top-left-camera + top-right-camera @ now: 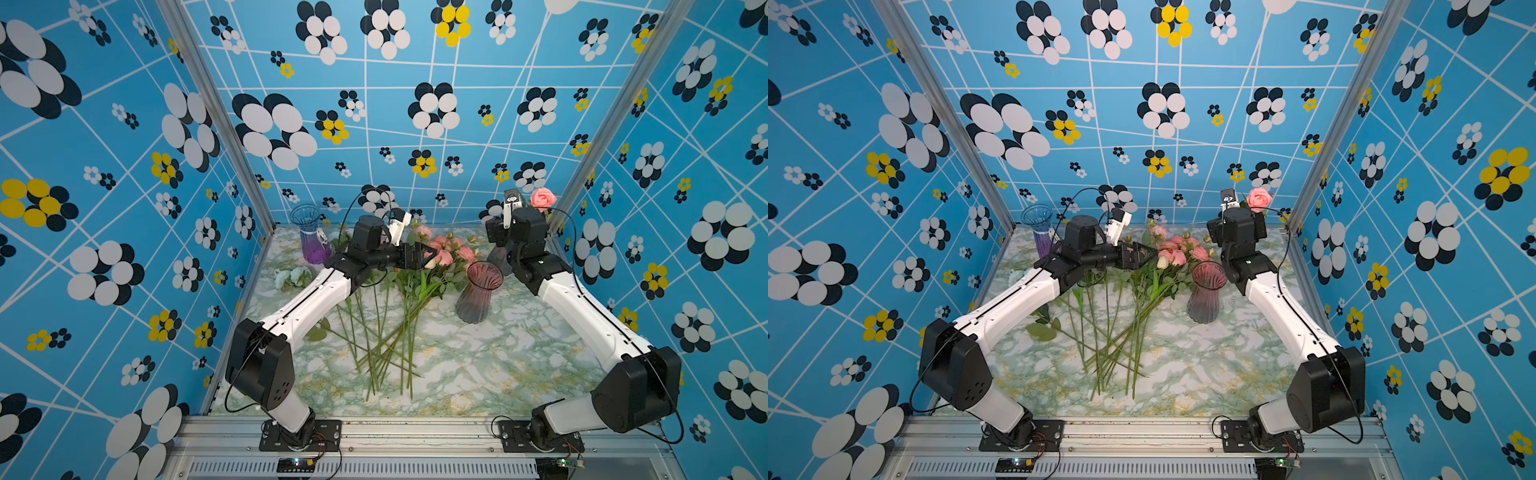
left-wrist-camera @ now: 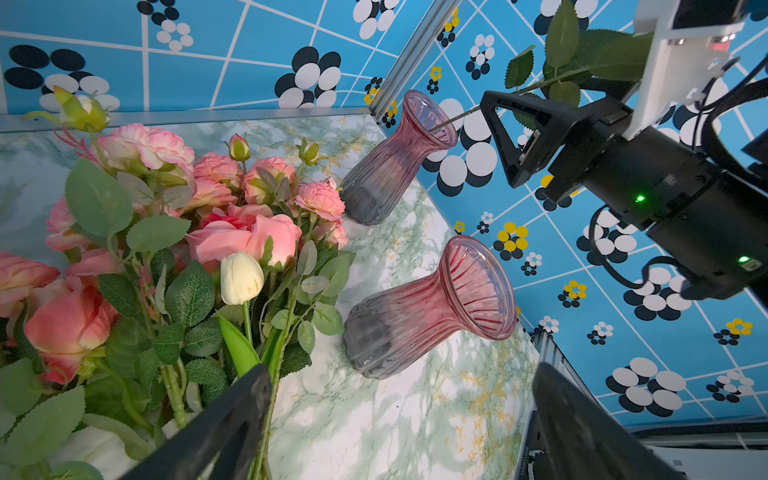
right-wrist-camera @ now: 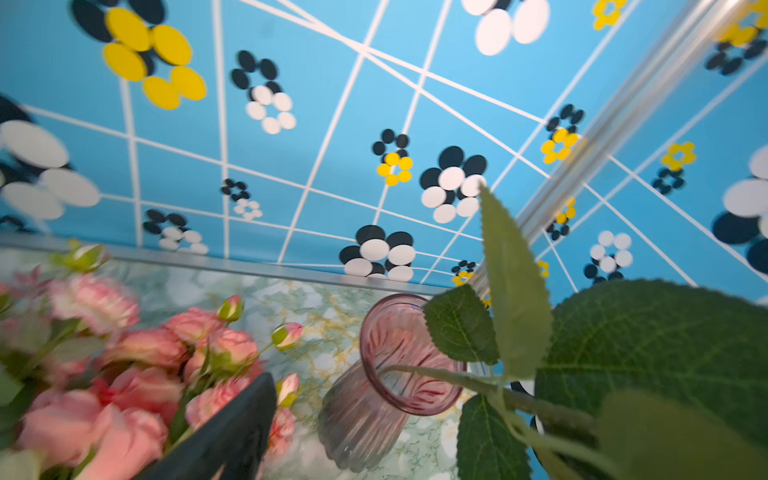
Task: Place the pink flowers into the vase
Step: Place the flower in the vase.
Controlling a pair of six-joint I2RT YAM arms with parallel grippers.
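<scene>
The artificial pink flowers (image 1: 446, 253) lie heaped at the back middle of the marble-patterned bench (image 1: 498, 365), beside a ribbed pink-to-grey glass vase (image 1: 478, 291). One pink rose (image 1: 543, 198) stands in a second such vase (image 2: 390, 166) by the back right corner. The left gripper (image 1: 430, 252) is above the heap with fingers (image 2: 232, 419) spread; the right gripper (image 2: 509, 139) has fingers (image 3: 232, 436) spread, the rose's stem unpinched.

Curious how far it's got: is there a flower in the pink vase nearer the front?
No, in the left wrist view the nearer pink vase is empty; the one stem enters the farther vase.
</scene>
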